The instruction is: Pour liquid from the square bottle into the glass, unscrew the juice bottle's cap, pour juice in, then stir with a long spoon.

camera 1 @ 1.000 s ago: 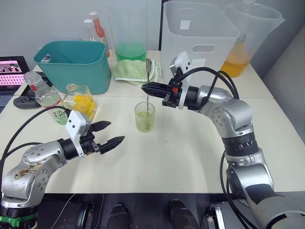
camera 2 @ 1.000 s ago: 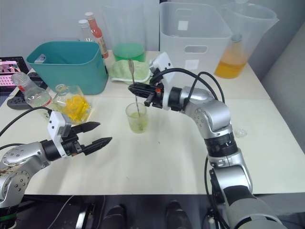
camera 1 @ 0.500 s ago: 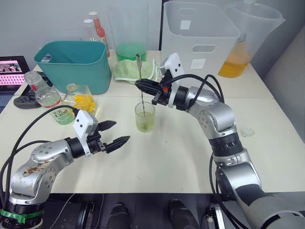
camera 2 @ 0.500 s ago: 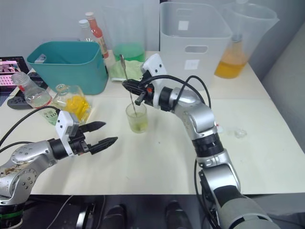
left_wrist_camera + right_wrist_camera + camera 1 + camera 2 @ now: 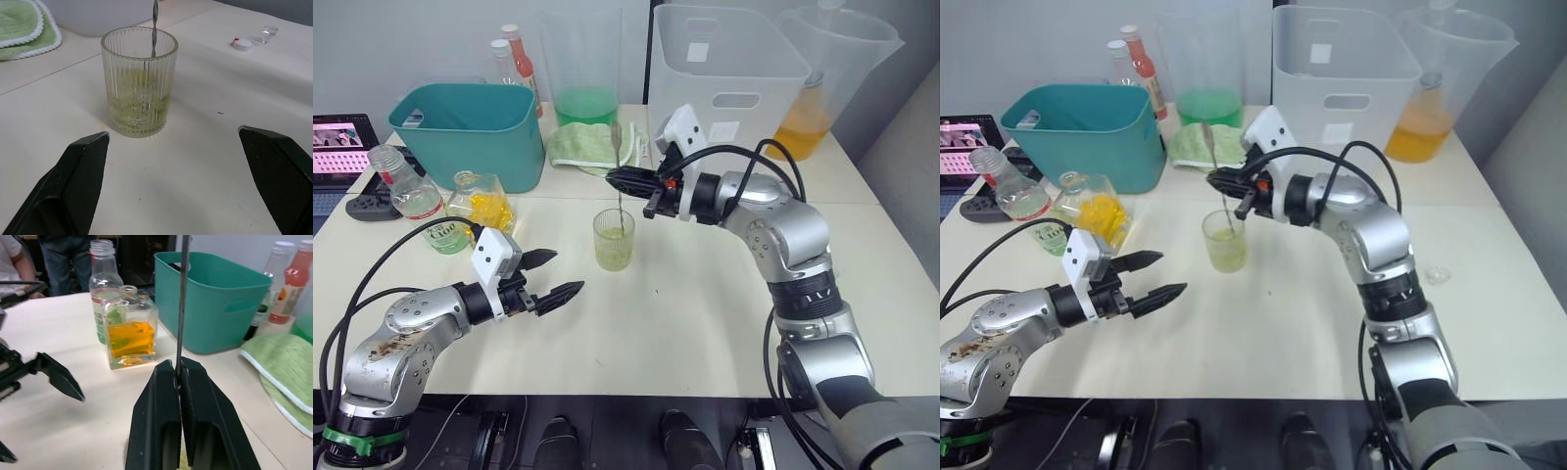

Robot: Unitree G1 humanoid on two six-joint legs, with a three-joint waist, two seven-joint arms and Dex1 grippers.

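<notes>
Stirring looks to be the step in hand: the right gripper [image 5: 631,181], clamped on the long spoon [image 5: 618,176], holds its stem in the glass [image 5: 614,240] mid-table, and should circle gently, while the left gripper [image 5: 551,277] waits with jaws wide over the pale table, just left of and in front of the glass.

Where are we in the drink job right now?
Both pours look done: the glass holds yellow-green liquid, the cap lies off on the table, and the square bottle and juice bottle stand aside. In hand: the right gripper grips the spoon, stem down in the glass. The left gripper is open. Only stirring remains.
</notes>
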